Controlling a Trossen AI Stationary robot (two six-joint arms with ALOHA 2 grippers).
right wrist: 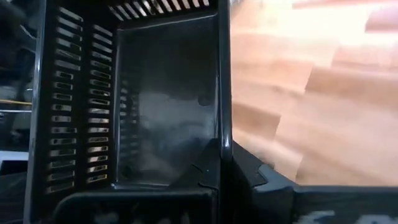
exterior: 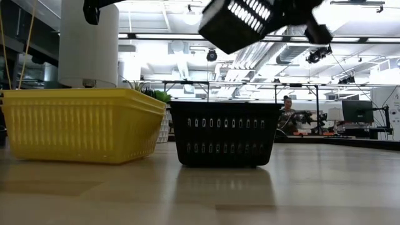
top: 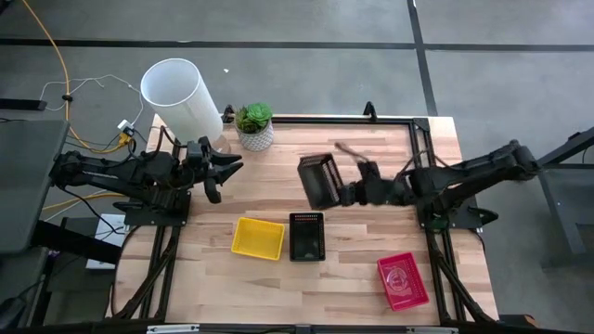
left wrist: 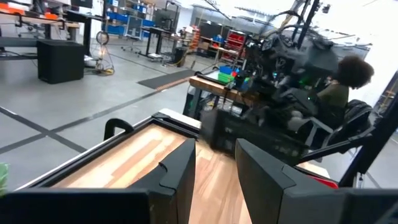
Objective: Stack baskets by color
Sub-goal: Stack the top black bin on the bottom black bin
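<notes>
My right gripper (top: 348, 193) holds a black basket (top: 320, 179) in the air over the middle of the table. In the low view this basket (exterior: 240, 22) hangs tilted above a second black basket (exterior: 225, 133), which stands on its bottom on the table. A yellow basket (top: 257, 237) stands just left of that one (top: 307, 236). A red basket (top: 403, 279) lies near the front right. My left gripper (top: 212, 167) waits open at the far left, with nothing between its fingers (left wrist: 180, 174). My right gripper pinches one side wall of the black basket at its rim (right wrist: 224, 118), one finger (right wrist: 208, 168) inside the basket and one (right wrist: 252, 171) outside. The fingers come from the table's right, slanting down. The basket is lifted clear of the table and tilted.
A white pot with a green plant (top: 253, 125) and a tall white cylinder (top: 181, 96) stand at the far left, close to my left arm. Bare wood lies along the near edge and at the far right. A person sits in the room beyond the table (left wrist: 339, 87).
</notes>
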